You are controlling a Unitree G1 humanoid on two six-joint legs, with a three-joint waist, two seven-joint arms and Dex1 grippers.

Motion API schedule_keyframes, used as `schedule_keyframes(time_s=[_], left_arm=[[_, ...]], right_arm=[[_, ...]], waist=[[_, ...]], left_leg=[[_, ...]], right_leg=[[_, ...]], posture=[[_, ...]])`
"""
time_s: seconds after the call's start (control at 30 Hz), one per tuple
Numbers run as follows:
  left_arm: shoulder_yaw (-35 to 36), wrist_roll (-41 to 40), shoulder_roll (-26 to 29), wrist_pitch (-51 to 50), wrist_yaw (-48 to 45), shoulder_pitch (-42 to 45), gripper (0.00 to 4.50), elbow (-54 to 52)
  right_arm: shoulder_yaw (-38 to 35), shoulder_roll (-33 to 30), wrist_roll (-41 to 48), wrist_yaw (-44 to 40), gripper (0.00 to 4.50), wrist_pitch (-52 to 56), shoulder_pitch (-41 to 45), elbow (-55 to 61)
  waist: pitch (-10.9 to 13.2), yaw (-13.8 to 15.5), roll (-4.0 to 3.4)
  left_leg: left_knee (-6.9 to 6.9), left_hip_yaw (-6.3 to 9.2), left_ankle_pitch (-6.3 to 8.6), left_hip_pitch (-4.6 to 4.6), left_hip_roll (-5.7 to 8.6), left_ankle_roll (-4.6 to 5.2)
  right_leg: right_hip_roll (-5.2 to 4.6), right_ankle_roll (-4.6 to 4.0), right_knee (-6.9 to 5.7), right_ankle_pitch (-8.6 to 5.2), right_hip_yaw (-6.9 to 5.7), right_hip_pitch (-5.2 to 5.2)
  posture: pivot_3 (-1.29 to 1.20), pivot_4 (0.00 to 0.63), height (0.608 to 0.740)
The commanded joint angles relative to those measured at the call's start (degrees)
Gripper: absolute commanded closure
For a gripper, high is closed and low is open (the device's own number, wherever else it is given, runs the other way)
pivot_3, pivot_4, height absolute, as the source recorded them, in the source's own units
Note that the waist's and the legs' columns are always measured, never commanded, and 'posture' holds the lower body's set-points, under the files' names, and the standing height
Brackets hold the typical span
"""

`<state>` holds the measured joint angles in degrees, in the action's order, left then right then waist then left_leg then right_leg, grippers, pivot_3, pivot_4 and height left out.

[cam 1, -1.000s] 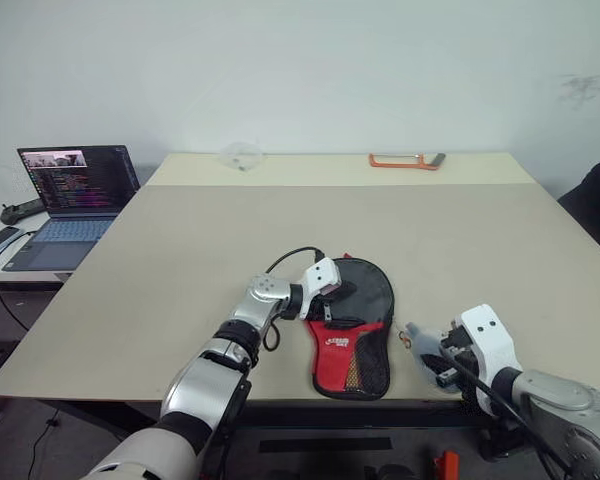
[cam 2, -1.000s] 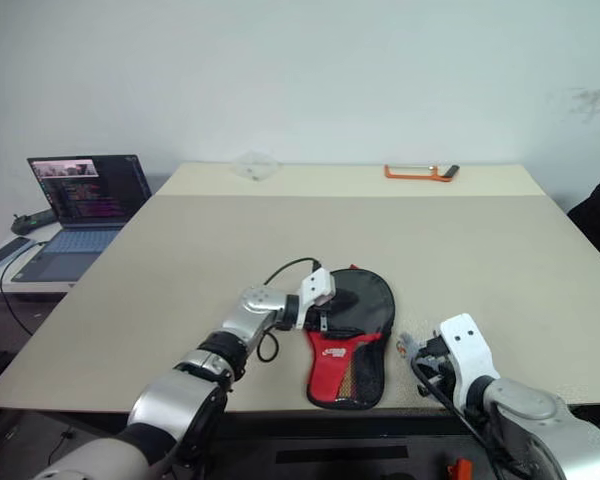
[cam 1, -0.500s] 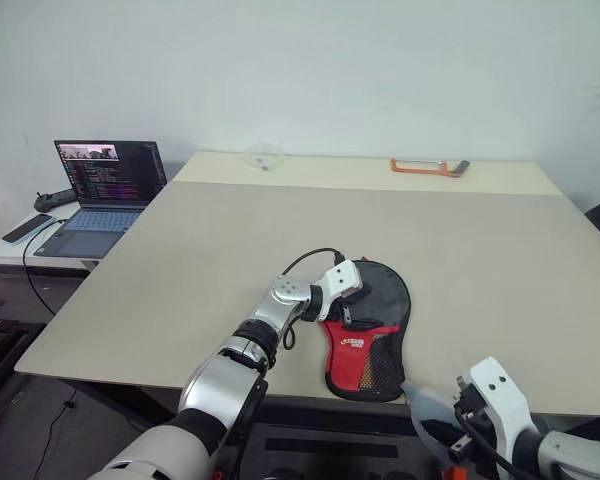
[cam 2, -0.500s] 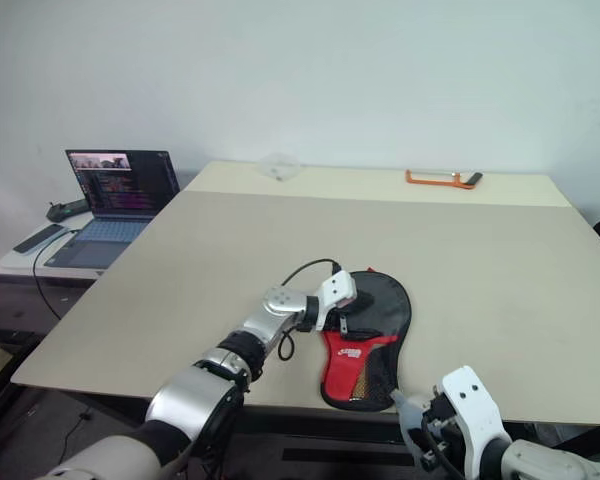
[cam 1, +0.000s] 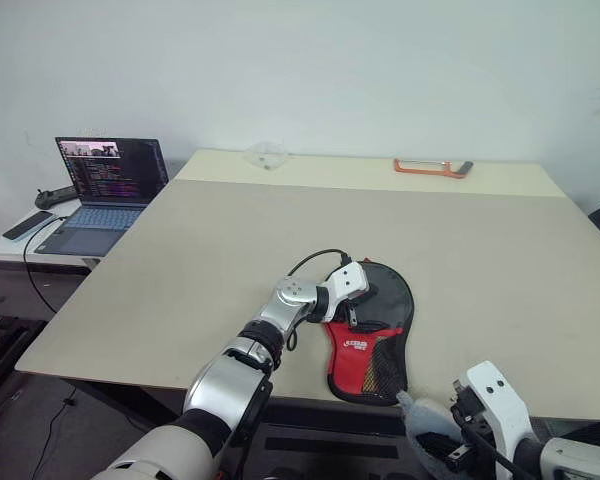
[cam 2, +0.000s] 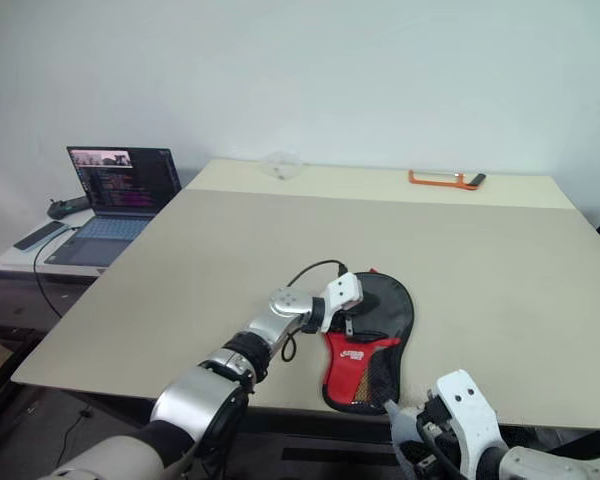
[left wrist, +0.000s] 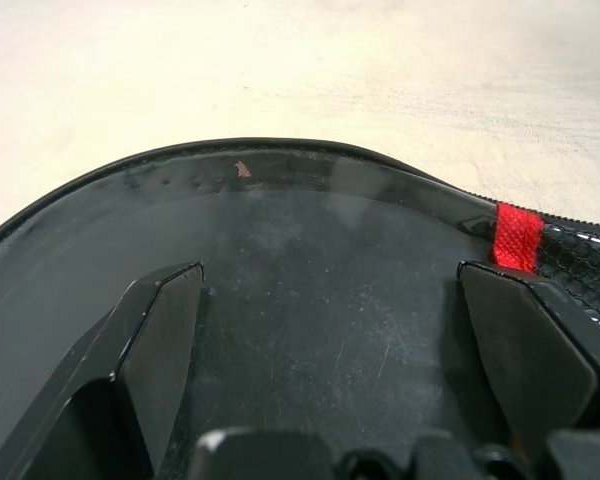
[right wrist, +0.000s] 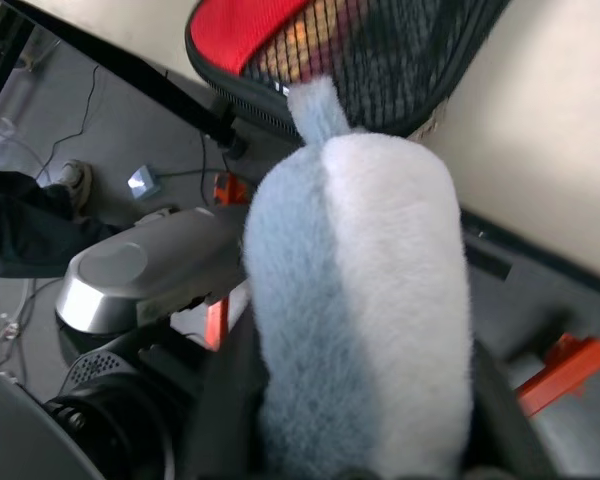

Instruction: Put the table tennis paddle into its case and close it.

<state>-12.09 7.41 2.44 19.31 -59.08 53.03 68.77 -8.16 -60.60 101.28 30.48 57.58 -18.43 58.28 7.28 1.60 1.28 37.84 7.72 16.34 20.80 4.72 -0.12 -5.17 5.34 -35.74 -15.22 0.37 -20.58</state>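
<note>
The case (cam 1: 372,335) lies flat on the table (cam 1: 480,260) near its front edge, with the black round head away from me and the red panel and mesh toward me. My left gripper (cam 1: 360,297) rests on the head, its fingers (left wrist: 160,330) spread open on the black surface. The paddle is hidden; a tan patch shows through the mesh (right wrist: 380,50). My right gripper (cam 1: 442,448) hangs below the table's front edge, to the right of the case's narrow end. It is shut on a fluffy blue-white thing (right wrist: 360,300).
An open laptop (cam 1: 105,195) stands on a side table at the left, with a phone (cam 1: 25,225) beside it. At the table's far edge lie an orange tool (cam 1: 432,166) and a clear plastic piece (cam 1: 268,153). Cables and orange fittings (right wrist: 565,365) sit on the floor.
The camera has shifted. My right gripper has pulled back from beside the case, off the table, and now hangs below the front edge with the fluffy thing. The left gripper stays on the case.
</note>
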Motion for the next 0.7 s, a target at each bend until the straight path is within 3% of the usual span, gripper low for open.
schedule_keyframes(time_s=[0.03, 0.07, 0.3, 0.5, 0.6, 0.7], left_arm=[[-2.9, 3.9, 1.3, -1.4, 0.5, -4.5, 0.07, 4.1], [-2.6, 3.7, 1.6, -1.3, 0.7, -4.7, 0.07, 3.9], [-1.4, 2.5, 3.0, -1.3, 2.9, -7.1, 0.07, 2.1], [0.4, -0.4, 3.9, -1.5, 2.0, -8.6, 0.07, -2.3], [0.3, -1.2, 4.7, -2.0, 0.6, -9.8, 0.07, -5.4], [-0.1, -1.8, 5.5, -2.6, -0.7, -11.1, 0.07, -8.3]], right_arm=[[0.7, -3.2, -1.6, -4.5, 1.95, -2.0, 4.4, 1.7], [0.4, -4.3, -2.7, -6.5, 1.65, -2.3, 6.4, 1.7], [-2.6, -10.4, -3.6, -22.9, 1.65, -4.6, 20.0, -5.2], [-1.5, -9.3, -8.8, -37.7, 1.65, -3.9, 23.3, -10.9], [-0.3, -10.1, -13.8, -47.9, 1.07, -2.3, 20.3, -9.1], [0.8, -10.2, -18.6, -53.3, 0.07, -2.6, 18.8, -8.2]], waist=[[0.0, -0.1, -0.01], [0.0, -0.2, -0.03], [0.0, -0.2, -0.09], [0.1, -0.2, -0.11], [0.1, -0.3, -0.1], [0.2, -0.4, -0.16]], left_leg=[[-0.02, 0.02, 0.0, 0.0, 0.0, 0.0], [-0.03, 0.01, 0.01, 0.0, -0.04, -0.01], [-0.08, 0.12, 0.04, 0.01, -0.23, -0.07], [-0.21, 0.06, 0.07, 0.05, -0.23, -0.08], [-0.53, -0.07, 0.06, 0.07, -0.24, -0.08], [-0.83, -0.22, 0.05, 0.07, -0.25, -0.08]], right_leg=[[0.0, 0.0, 0.02, 0.0, 0.0, 0.0], [0.0, 0.0, 0.05, 0.0, 0.0, 0.0], [-0.05, 0.0, 0.28, 0.0, 0.03, 0.06], [-0.05, -0.03, 0.38, 0.02, 0.09, -0.04], [-0.03, -0.04, 0.38, 0.01, 0.09, -0.28], [0.0, -0.13, 0.4, -0.03, 0.15, -0.36]], posture=[[0.0, 0.15, 0.74], [0.0, 0.15, 0.74], [0.0, 0.15, 0.74], [0.0, 0.15, 0.74], [0.0, 0.15, 0.74], [0.0, 0.15, 0.74]])
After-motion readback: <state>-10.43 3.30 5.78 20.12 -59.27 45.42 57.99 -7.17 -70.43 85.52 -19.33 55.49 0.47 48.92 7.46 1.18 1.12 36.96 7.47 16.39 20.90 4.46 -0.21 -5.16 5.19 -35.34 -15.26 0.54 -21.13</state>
